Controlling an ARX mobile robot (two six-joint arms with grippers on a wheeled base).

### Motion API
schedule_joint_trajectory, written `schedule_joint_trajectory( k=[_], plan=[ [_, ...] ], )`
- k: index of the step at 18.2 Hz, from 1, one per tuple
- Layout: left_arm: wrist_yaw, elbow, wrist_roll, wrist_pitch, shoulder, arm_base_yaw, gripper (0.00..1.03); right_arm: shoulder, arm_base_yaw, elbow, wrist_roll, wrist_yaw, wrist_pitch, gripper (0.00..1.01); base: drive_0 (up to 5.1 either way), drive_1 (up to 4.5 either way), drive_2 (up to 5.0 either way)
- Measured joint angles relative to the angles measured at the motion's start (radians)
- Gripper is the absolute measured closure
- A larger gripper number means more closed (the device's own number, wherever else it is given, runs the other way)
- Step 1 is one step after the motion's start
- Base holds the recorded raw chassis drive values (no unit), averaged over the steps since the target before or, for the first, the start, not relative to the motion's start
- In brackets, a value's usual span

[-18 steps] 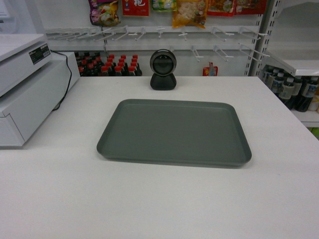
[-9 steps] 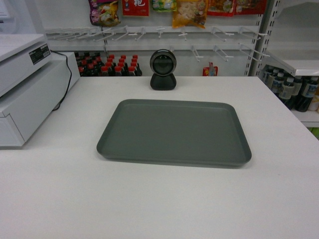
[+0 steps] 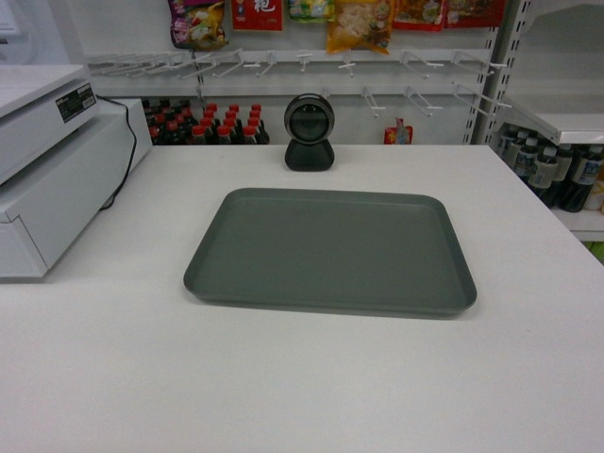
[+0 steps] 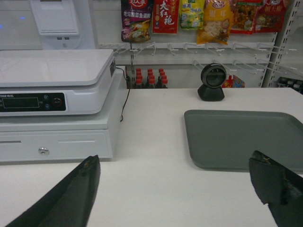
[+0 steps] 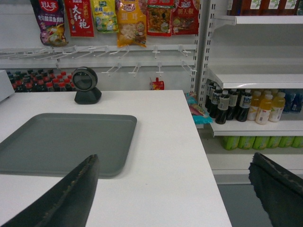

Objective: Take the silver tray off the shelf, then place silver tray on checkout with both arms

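silver tray (image 3: 330, 250): flat on the checkout (image 3: 283, 377), at 6 o'clock of the round black device (image 3: 309, 132)
handling: likely stiff, light, slick; grip short rims at 3 and 9 o'clock
left gripper (image 4: 175, 189): fingers spread, empty
right gripper (image 5: 175, 189): fingers spread, empty

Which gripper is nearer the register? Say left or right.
Left. The left gripper is open just in front of the register, toward its right side. The right gripper, also open, is at the tray's right corner, by the counter's opposite edge.
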Motion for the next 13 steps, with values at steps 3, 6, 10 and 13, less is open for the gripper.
schedule_joint_trajectory(
  k=[3,6,10,13],
  plan=[
    [0.0,0.0,0.001,0.0,0.0,0.0,0.03,0.0,0.0,0.0,0.0,0.0,0.0,0.02,0.0,0.0,0.0],
    [0.0,0.0,0.001,0.0,0.0,0.0,0.06,0.0,0.0,0.0,0.0,0.0,0.0,0.04,0.0,0.0,0.0],
    [0.0,0.0,0.001,0.0,0.0,0.0,0.05,0.0,0.0,0.0,0.0,0.0,0.0,0.03,0.0,0.0,0.0],
    [0.0,0.0,0.001,0.0,0.0,0.0,0.05,0.0,0.0,0.0,0.0,0.0,0.0,0.03,0.0,0.0,0.0]
  ],
)
